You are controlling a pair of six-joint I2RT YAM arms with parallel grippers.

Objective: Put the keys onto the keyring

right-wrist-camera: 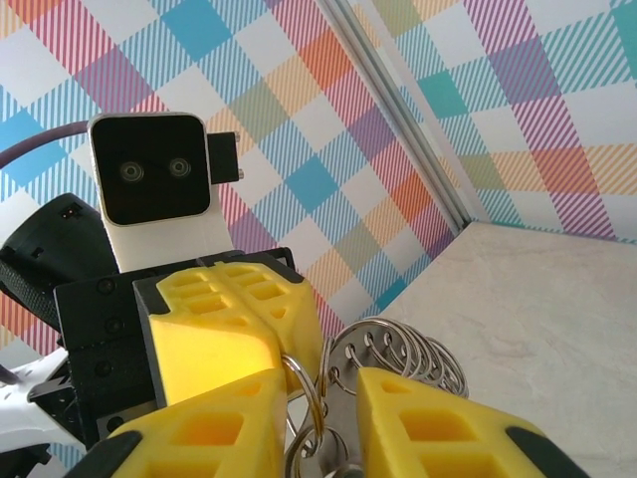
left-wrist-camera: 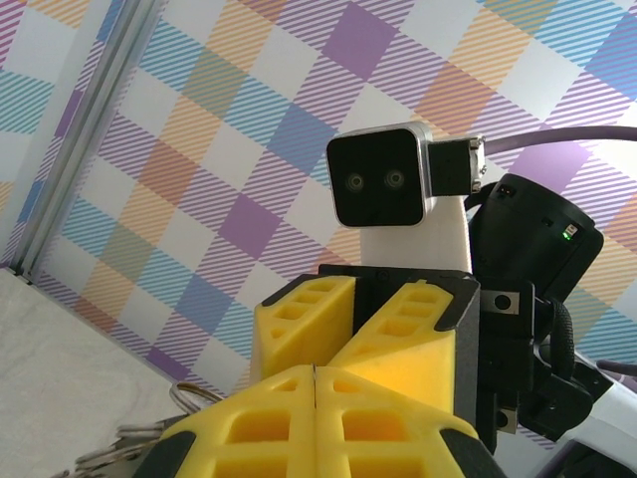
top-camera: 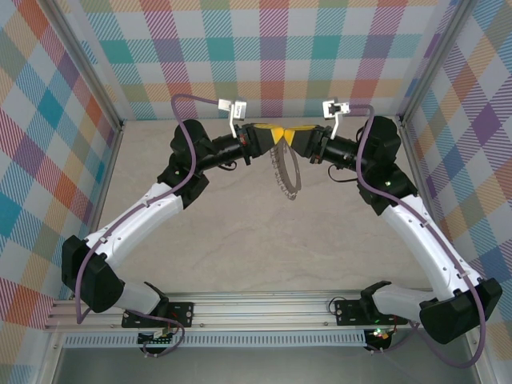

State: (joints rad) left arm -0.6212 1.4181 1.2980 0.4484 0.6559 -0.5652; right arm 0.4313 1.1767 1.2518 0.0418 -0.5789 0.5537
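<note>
A pale beige, faintly marbled desk (top-camera: 240, 240) carries the scene, an aluminium rail (top-camera: 264, 308) along its near edge.

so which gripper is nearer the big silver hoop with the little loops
Right. The right gripper has its fingers around the large silver metal hoop; the left gripper meets it just beside the hoop's top.

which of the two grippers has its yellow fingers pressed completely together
The left gripper: in its wrist view its fingers meet in one seam. The right gripper has a gap between its fingers, with the keyring there.
</note>
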